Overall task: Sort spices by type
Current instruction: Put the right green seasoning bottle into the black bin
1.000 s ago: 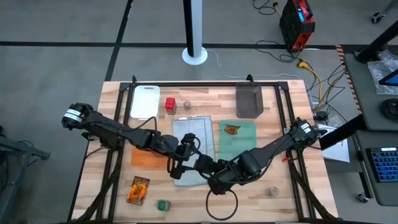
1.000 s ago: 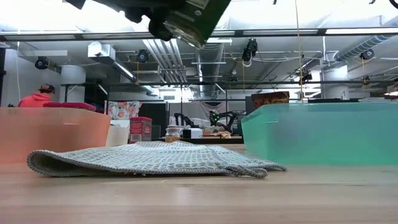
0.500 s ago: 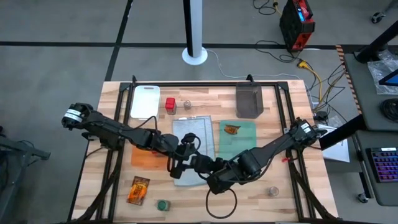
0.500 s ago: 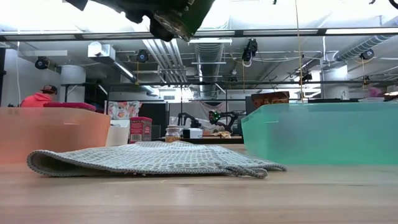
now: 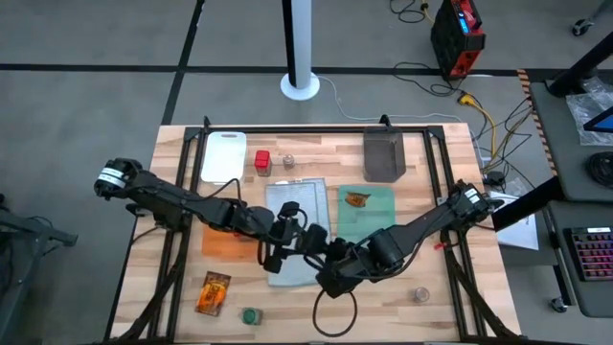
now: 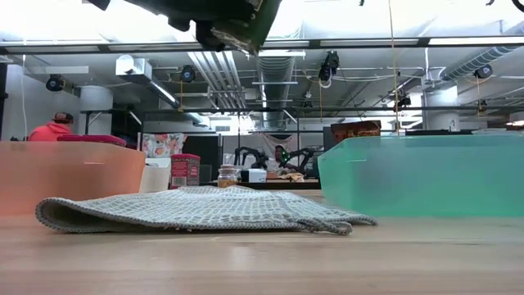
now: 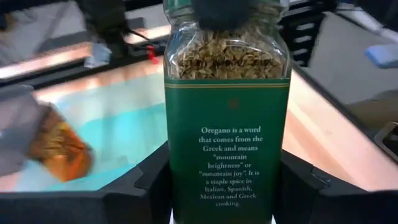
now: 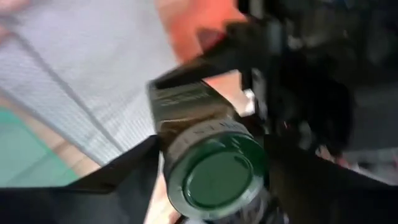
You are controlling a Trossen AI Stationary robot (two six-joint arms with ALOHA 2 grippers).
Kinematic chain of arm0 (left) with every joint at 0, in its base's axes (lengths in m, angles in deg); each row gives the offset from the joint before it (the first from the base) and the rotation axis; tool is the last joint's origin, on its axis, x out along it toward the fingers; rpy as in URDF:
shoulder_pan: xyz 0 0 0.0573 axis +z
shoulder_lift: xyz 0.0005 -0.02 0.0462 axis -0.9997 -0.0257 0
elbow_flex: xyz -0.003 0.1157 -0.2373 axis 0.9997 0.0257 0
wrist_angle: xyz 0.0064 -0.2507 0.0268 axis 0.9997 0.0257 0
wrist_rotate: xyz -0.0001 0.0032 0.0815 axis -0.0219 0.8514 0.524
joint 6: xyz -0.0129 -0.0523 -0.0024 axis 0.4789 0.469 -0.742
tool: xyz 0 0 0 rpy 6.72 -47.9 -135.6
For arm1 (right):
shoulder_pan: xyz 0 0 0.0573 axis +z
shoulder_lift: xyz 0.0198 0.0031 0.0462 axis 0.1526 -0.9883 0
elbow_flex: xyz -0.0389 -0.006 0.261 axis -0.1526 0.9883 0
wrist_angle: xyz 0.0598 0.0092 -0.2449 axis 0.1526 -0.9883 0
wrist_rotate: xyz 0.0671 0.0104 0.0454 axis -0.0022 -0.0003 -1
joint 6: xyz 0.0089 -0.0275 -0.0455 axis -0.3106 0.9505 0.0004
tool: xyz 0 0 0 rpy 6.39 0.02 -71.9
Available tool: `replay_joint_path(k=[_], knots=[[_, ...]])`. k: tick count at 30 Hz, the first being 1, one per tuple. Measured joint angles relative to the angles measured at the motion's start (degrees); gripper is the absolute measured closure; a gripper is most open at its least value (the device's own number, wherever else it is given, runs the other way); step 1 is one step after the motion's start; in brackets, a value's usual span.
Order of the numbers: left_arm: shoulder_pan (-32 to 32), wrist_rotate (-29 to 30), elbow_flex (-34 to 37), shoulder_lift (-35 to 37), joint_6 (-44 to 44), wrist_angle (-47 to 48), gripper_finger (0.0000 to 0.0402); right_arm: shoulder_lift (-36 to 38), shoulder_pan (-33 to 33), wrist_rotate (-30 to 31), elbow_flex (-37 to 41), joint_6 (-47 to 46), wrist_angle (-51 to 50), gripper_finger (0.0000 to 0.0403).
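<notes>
High view: left gripper [image 5: 290,233] and right gripper [image 5: 321,251] meet over the grey cloth [image 5: 296,206] at table centre, the held item hidden between them. Left wrist view identifies it: oregano jar [image 7: 227,118], upright, clamped between the left fingers. Right wrist view shows its green cap [image 8: 216,177] between the right fingers; contact cannot be told.

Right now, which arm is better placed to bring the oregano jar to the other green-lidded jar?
Probably left: the left gripper clamps the oregano jar, and the other green-lidded jar stands on that arm's side. The right gripper is at the oregano lid.
</notes>
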Motion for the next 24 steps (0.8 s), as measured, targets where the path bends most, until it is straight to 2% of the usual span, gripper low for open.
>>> replay_joint_path(k=[3,7,10,13,15,17,21,24], knots=[[-0.2,2.3,0.1,0.7,-0.5,-0.5,0.0225,0.9,0.0,2.0,0.0,-5.2,-1.0,0.0078],[-0.2,5.4,0.3,2.2,-1.5,0.1,0.0225,2.9,0.0,5.0,-0.2,-13.8,-4.8,0.0061],[-0.2,7.6,0.3,3.5,-2.5,-0.1,0.0225,5.2,0.0,5.4,-0.2,-25.2,-8.9,0.0063],[-0.3,8.5,0.9,4.9,-3.4,-1.9,0.0225,8.0,-0.2,5.2,-0.2,-42.0,-13.7,0.0074],[-0.3,8.7,2.2,5.8,-4.1,-4.6,0.0225,10.4,-0.3,4.9,0.7,-51.9,-16.2,0.0084],[-0.5,8.6,4.0,6.7,-5.3,-9.4,0.0225,13.0,-0.3,4.9,2.8,-58.1,-16.7,0.0096],[-1.0,8.7,8.1,7.6,-6.2,-17.9,0.0225,17.9,0.2,7.2,11.5,-60.4,-8.3,0.0122],[-1.6,8.6,10.6,7.7,-6.2,-22.6,0.0225,22.2,0.2,8.0,21.1,-56.3,6.1,0.0141]])
